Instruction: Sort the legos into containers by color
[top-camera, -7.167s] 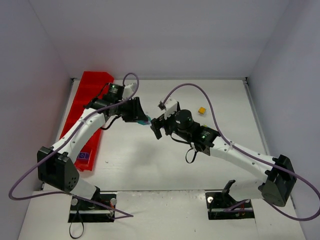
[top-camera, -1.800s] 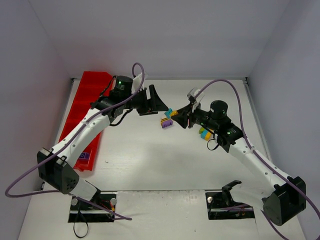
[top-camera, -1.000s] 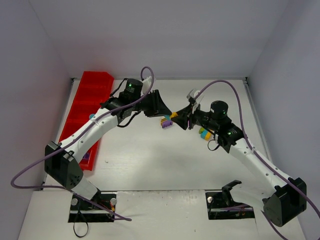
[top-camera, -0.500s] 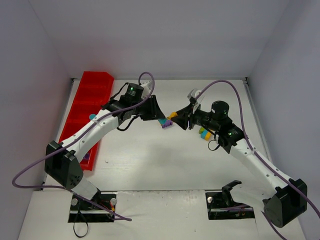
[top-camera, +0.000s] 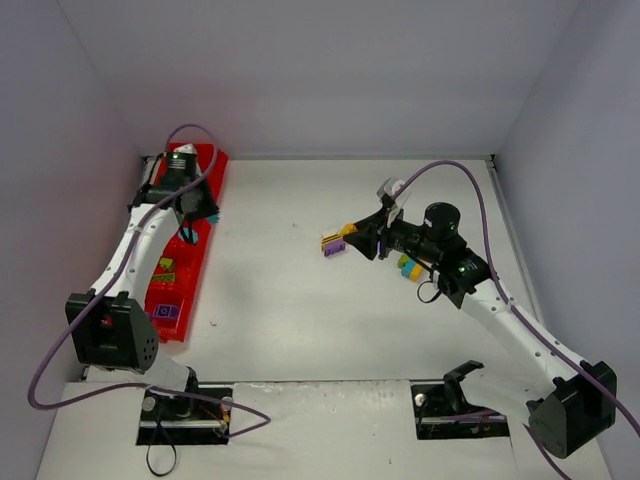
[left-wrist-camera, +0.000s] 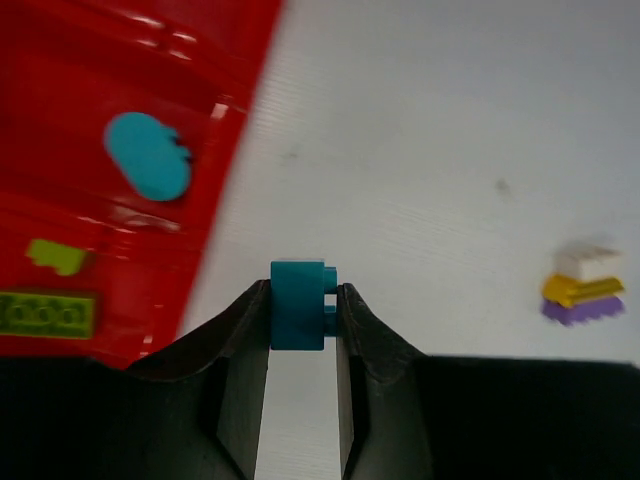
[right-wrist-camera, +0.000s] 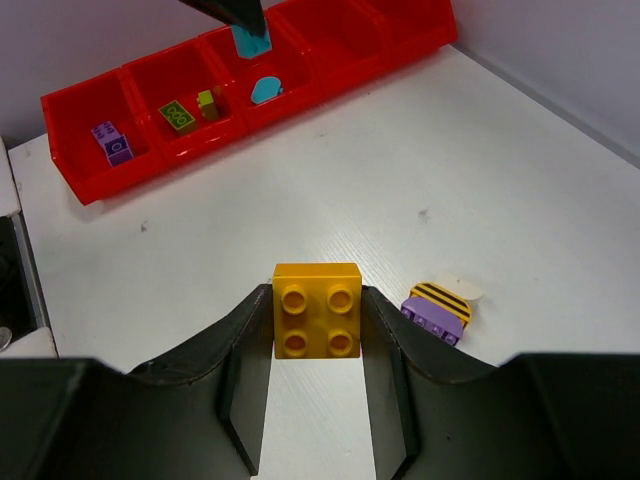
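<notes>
Top view: red tray (top-camera: 183, 285) lies along the table's 9 o'clock edge, its far end toward 11 o'clock.

Left gripper (left-wrist-camera: 302, 290) sits at 10 o'clock, by the tray's table-side rim. It is clenched on 1 teal brick (left-wrist-camera: 298, 318), studs pointing to 3 o'clock in the left wrist view. Cannot tell whether the brick hangs over a compartment or over the rim. It is near the compartment holding 1 teal oval (left-wrist-camera: 148, 155).

Right gripper (right-wrist-camera: 317, 292) sits just past table centre toward 2 o'clock, fingers aimed at 9 o'clock. It is grasping 1 orange-yellow brick (right-wrist-camera: 317, 325) with 4 studs, clear of the table.

Right wrist view of the tray, from the near end: 1 purple brick (right-wrist-camera: 112, 142), then 2 lime green bricks (right-wrist-camera: 178, 116) in the next compartment, then the teal oval.

A small purple, yellow and black stack (right-wrist-camera: 437, 308) lies loose on the table, near the right gripper at its 9 o'clock in the top view. A lime, yellow and teal cluster (top-camera: 408, 266) lies beside the right arm.
</notes>
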